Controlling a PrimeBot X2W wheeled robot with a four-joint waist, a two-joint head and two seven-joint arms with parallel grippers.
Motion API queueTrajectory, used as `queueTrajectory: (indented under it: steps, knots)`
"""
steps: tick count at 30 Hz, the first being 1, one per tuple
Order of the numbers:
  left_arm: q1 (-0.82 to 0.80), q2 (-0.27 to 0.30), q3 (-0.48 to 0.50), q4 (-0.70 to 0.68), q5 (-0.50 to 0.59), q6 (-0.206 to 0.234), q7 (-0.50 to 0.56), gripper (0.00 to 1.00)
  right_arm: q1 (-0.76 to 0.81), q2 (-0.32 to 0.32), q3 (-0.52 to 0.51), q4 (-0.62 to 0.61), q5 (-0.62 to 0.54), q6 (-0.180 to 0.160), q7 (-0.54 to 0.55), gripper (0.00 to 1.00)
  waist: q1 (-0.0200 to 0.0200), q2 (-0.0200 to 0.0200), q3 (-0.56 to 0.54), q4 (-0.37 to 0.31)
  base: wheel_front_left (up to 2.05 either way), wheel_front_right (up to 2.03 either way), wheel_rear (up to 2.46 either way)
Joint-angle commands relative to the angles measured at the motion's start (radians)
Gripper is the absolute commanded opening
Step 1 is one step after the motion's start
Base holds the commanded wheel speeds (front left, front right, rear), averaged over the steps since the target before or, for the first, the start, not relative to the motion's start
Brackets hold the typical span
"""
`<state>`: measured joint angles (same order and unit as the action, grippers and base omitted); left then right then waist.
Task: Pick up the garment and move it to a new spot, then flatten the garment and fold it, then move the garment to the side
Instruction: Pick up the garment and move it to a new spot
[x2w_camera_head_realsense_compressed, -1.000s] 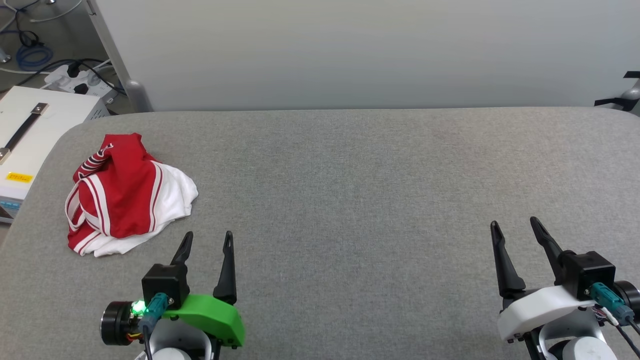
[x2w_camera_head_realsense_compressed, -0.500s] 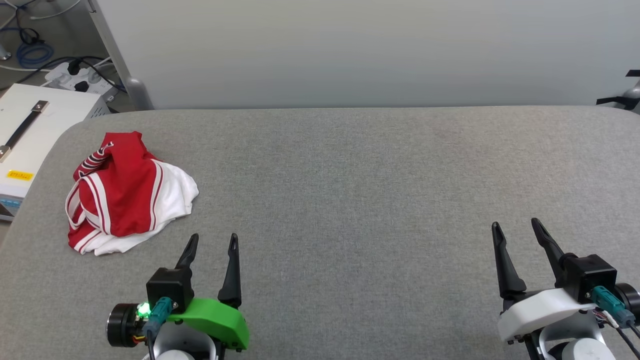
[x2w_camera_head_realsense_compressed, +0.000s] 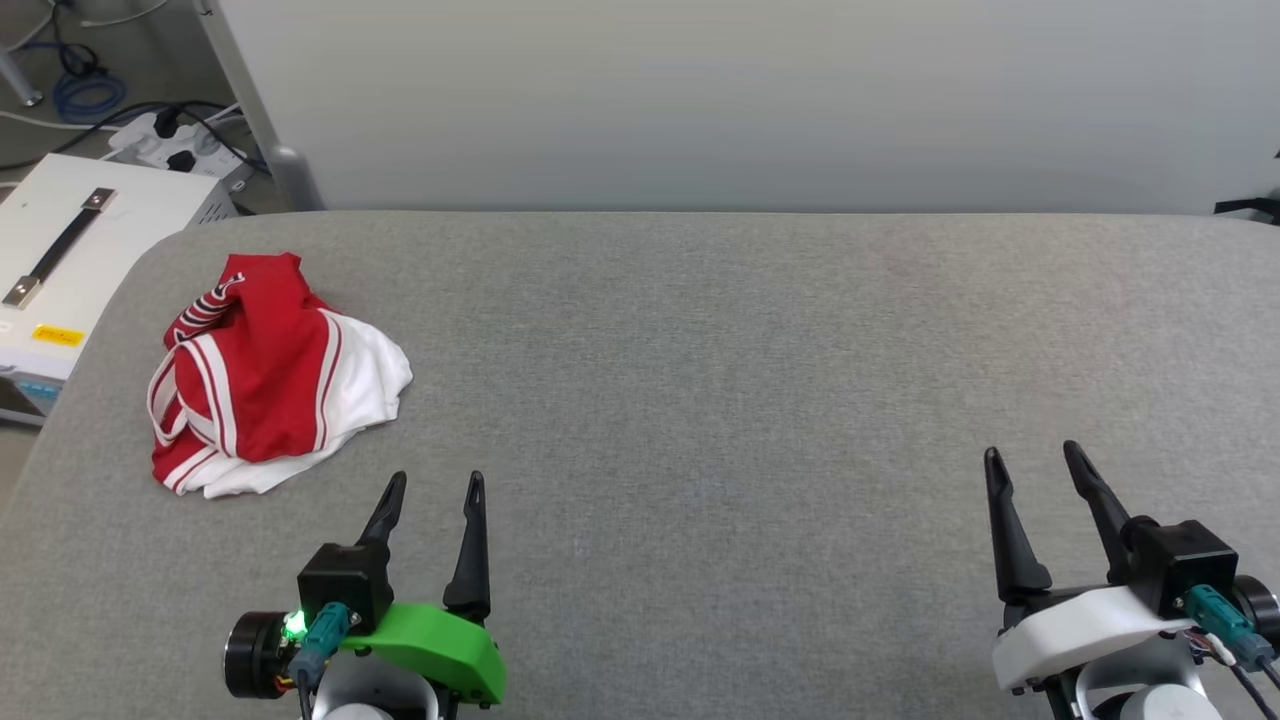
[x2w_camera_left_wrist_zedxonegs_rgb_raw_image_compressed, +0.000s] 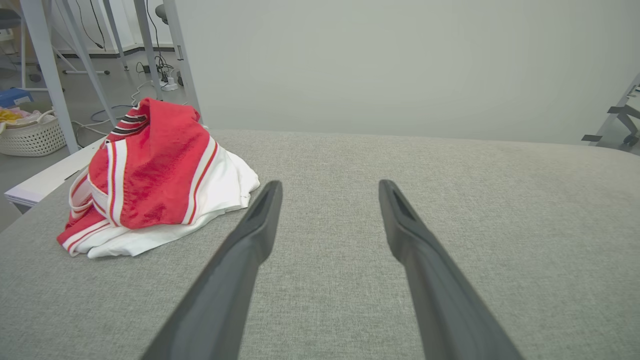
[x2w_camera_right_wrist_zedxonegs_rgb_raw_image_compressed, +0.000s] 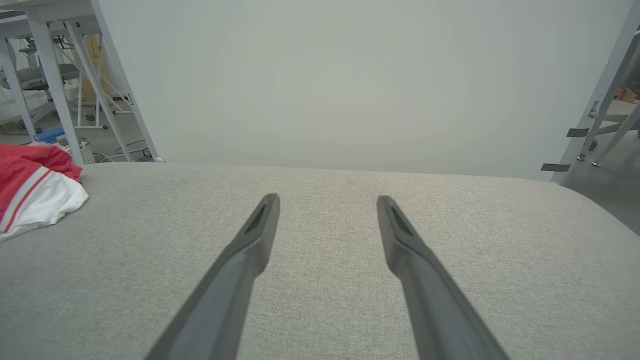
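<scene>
- Grey fabric table (x2w_camera_head_realsense_compressed: 720, 340), plain pale wall panel (x2w_camera_head_realsense_compressed: 700, 100) right behind it, pretty bare setup.
- left claw (x2w_camera_head_realsense_compressed: 437, 478) sits low at the near edge. Its two dark fingers are spread apart with nothing between them but table cloth.
- right claw (x2w_camera_head_realsense_compressed: 1032, 450) is way over on the right side of the near edge — fingers spread too, nothing in them.
- the garment (x2w_camera_head_realsense_compressed: 270, 380) is a crumpled heap, red with white sleeve fabric and striped trim. It lies toward the table's far left corner, ahead and to the left of the left claw, near it but not touching, and well apart from the right claw.
- Off the table's left edge there's a white box (x2w_camera_head_realsense_compressed: 60, 250) with a black handle on top. Past that a power strip (x2w_camera_head_realsense_compressed: 180, 150) and cables lie on the floor.
</scene>
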<state>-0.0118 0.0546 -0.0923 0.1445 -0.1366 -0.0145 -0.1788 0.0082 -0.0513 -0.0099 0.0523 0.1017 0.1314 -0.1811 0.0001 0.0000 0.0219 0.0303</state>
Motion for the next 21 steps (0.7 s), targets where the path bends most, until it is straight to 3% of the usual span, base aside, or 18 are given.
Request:
queueTrajectory:
  steps: [1, 9, 21]
  knots:
    - [0.002, -0.003, -0.002, 0.005, -0.007, -0.004, -0.014, 1.00, 0.015, 0.001, 0.006, 0.001, 0.004, -0.001, -0.012, 1.00, -0.0001, 0.0000, 0.006, 0.014, 0.00, 0.00, 0.00]
    - [0.000, -0.003, -0.005, 0.016, -0.013, 0.000, -0.030, 1.00, 0.018, 0.001, 0.037, 0.006, 0.002, -0.001, -0.028, 1.00, -0.0001, 0.0000, 0.015, 0.092, 0.00, 0.00, 0.00]
    - [-0.003, -0.004, -0.018, 0.035, -0.024, -0.005, -0.055, 1.00, 0.015, 0.001, 0.085, 0.026, 0.007, -0.001, -0.053, 1.00, -0.0001, 0.0000, 0.021, 0.264, 0.00, 0.00, 0.00]
